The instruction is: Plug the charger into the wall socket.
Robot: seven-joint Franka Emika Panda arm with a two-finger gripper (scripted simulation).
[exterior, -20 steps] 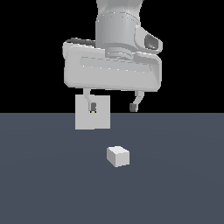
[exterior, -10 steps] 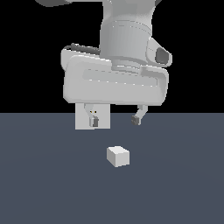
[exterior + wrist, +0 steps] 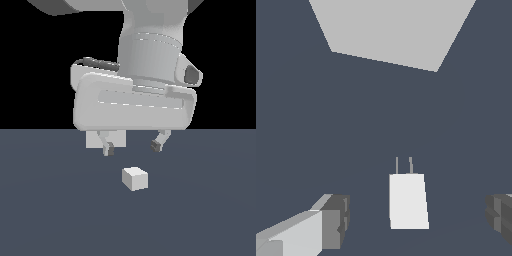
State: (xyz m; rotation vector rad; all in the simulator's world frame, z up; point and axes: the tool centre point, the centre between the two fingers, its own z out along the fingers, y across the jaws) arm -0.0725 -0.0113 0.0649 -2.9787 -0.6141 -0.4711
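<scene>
The charger (image 3: pixel 135 178) is a small white-grey cube lying on the dark floor; in the wrist view the charger (image 3: pixel 407 201) shows two thin prongs pointing toward the wall socket (image 3: pixel 391 32). My gripper (image 3: pixel 133 147) hangs open above and slightly behind the cube, touching nothing. In the wrist view the gripper (image 3: pixel 418 225) straddles the block with a wide gap on each side, and both of its fingers (image 3: pixel 333 227) show dark pads. The wall socket (image 3: pixel 94 139) in the exterior view is mostly hidden behind my hand; its holes do not show.
A flat dark blue-grey floor (image 3: pixel 200 210) spreads around the cube, with black background above its far edge. The large pale hand body (image 3: pixel 132 105) fills the middle of the exterior view.
My hand has come down and toward the camera, so the open fingers now hang just above the charger. It now covers most of the socket plate. The charger has not moved.
</scene>
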